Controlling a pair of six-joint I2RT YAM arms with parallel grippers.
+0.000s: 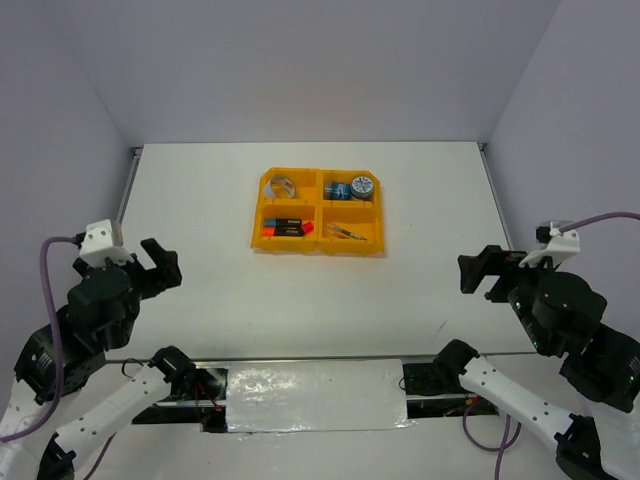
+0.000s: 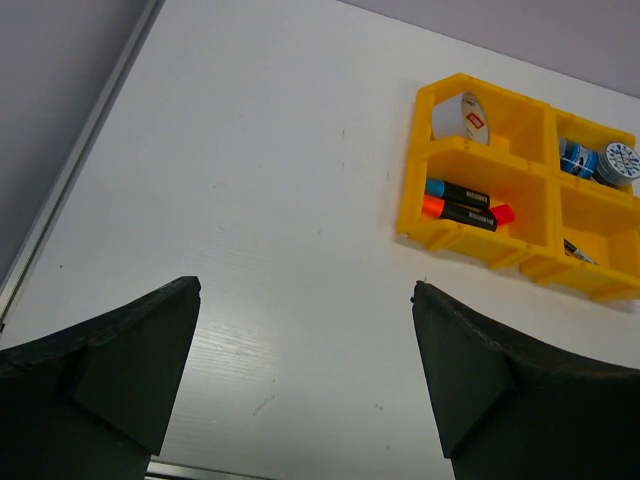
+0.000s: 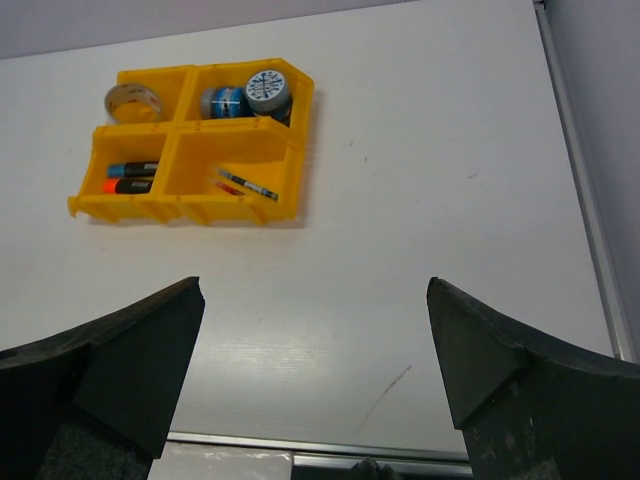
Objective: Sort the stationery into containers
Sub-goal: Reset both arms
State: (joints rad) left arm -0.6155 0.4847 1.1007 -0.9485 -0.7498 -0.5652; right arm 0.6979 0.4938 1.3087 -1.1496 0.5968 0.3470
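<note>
The yellow four-compartment tray point(image 1: 258, 226) point(image 2: 417, 152) point(image 3: 302, 110) sits mid-table toward the back. Its near-left compartment holds black markers point(image 1: 285, 226) point(image 2: 460, 204) point(image 3: 130, 177) with blue and orange caps. Thin pens point(image 1: 345, 232) point(image 3: 245, 185) lie in the near-right one. A silvery ring point(image 1: 282, 185) point(image 2: 464, 118) point(image 3: 133, 101) is in the far-left compartment and blue-grey jars in the far-right. My left gripper point(image 1: 160, 265) point(image 2: 305, 295) hovers open near the front left, nothing in it. My right gripper point(image 1: 480, 270) point(image 3: 315, 290) hovers open near the front right, likewise holding nothing.
The white table point(image 1: 320, 300) is bounded by grey walls at back and sides. A metal rail runs along its left edge point(image 2: 70, 190) and right edge point(image 3: 580, 200). A glossy strip point(image 1: 315, 395) lies between the arm bases at the near edge.
</note>
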